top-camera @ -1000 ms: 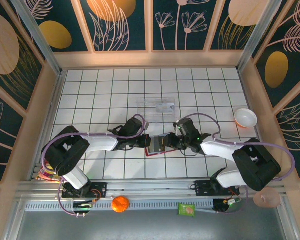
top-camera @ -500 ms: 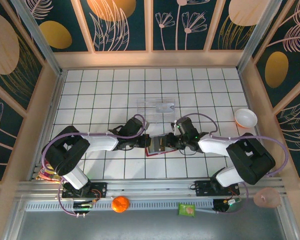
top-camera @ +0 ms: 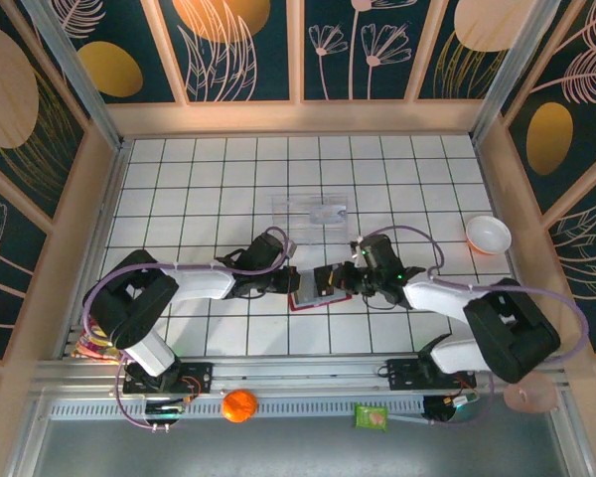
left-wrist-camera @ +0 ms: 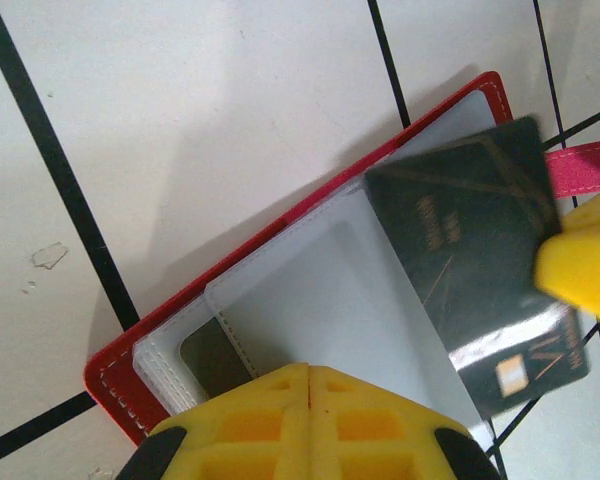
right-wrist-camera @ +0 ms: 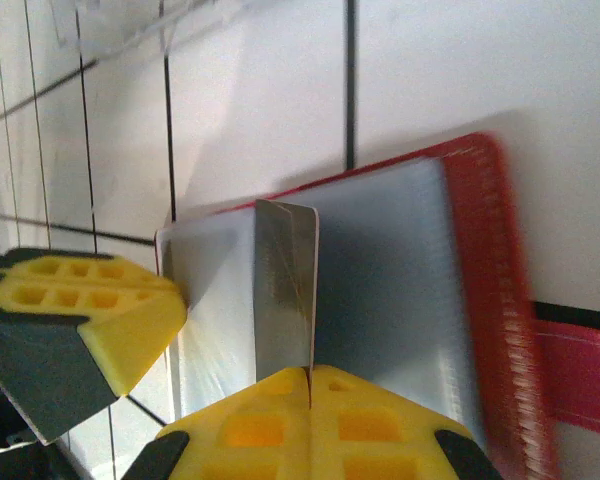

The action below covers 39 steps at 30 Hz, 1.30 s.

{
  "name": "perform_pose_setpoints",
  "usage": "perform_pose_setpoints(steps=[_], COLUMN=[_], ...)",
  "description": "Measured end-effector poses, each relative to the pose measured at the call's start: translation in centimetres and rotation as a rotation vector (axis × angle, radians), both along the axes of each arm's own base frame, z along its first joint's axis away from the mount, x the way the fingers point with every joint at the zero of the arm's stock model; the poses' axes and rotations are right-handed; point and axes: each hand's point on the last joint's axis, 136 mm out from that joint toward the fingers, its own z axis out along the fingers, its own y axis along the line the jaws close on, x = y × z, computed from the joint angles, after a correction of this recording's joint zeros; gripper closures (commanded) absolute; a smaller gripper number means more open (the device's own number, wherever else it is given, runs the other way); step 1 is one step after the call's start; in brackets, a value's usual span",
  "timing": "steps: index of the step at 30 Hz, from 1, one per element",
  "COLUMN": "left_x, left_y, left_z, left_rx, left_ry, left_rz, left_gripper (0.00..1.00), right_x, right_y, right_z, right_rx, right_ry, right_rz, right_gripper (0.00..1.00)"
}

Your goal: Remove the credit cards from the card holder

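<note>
The red card holder (top-camera: 306, 296) lies open on the tiled table, its grey inside (left-wrist-camera: 330, 300) up and its red snap tab (right-wrist-camera: 580, 372) sticking out. My left gripper (top-camera: 290, 281) is shut, its yellow fingertips (left-wrist-camera: 310, 385) resting on the holder's grey pocket at its left edge. My right gripper (top-camera: 346, 279) is shut on the dark credit card (left-wrist-camera: 475, 250), which is fully out of the pocket and shows edge-on (right-wrist-camera: 285, 290) in the right wrist view. The pale silvery card cannot be told apart from the grey pockets.
A clear plastic tray (top-camera: 311, 211) lies behind the holder. A white bowl (top-camera: 488, 235) stands at the right. An orange ball (top-camera: 239, 405) and a green packet (top-camera: 372, 417) sit on the front rail.
My right gripper has closed on the dark card. The left gripper has stayed on the holder.
</note>
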Motion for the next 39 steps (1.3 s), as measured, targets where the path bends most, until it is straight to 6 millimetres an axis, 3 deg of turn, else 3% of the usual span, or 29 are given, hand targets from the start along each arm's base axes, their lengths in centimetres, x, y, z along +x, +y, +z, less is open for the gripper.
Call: perform_pose_setpoints(steps=[5, 10, 17, 20, 24, 27, 30, 34, 39], left_x=[0.2, 0.9, 3.4, 3.5, 3.2, 2.7, 2.4, 2.1, 1.9], left_y=[0.3, 1.3, 1.9, 2.4, 2.3, 2.3, 2.4, 2.2, 2.1], left_z=[0.1, 1.4, 10.8, 13.5, 15.7, 16.9, 18.0, 19.4, 19.5], left_rx=[0.003, 0.001, -0.287, -0.421, -0.551, -0.636, -0.701, -0.755, -0.763], left_ry=[-0.003, -0.014, -0.216, -0.27, -0.302, -0.307, -0.311, -0.327, -0.325], left_rz=[0.01, 0.05, 0.101, 0.107, 0.09, 0.074, 0.066, 0.044, 0.03], left_gripper=[1.0, 0.74, 0.48, 0.4, 0.38, 0.48, 0.56, 0.52, 0.55], right_x=[0.8, 1.0, 2.5, 3.1, 4.1, 4.5, 4.7, 4.2, 3.2], right_y=[-1.9, -2.2, -1.6, -0.8, 0.3, 1.0, 1.8, 3.5, 5.5], right_z=[2.3, 5.3, 9.6, 11.9, 15.5, 17.4, 18.4, 18.8, 19.0], right_rx=[-0.021, -0.007, 0.092, 0.166, 0.303, 0.399, 0.464, 0.525, 0.586], right_ry=[-0.088, -0.207, -0.36, -0.433, -0.524, -0.559, -0.57, -0.559, -0.541], right_rz=[-0.059, -0.038, -0.012, 0.002, -0.006, -0.007, -0.002, 0.027, 0.072], right_gripper=[1.0, 1.0, 1.0, 1.0, 1.0, 1.0, 1.0, 1.0, 1.0])
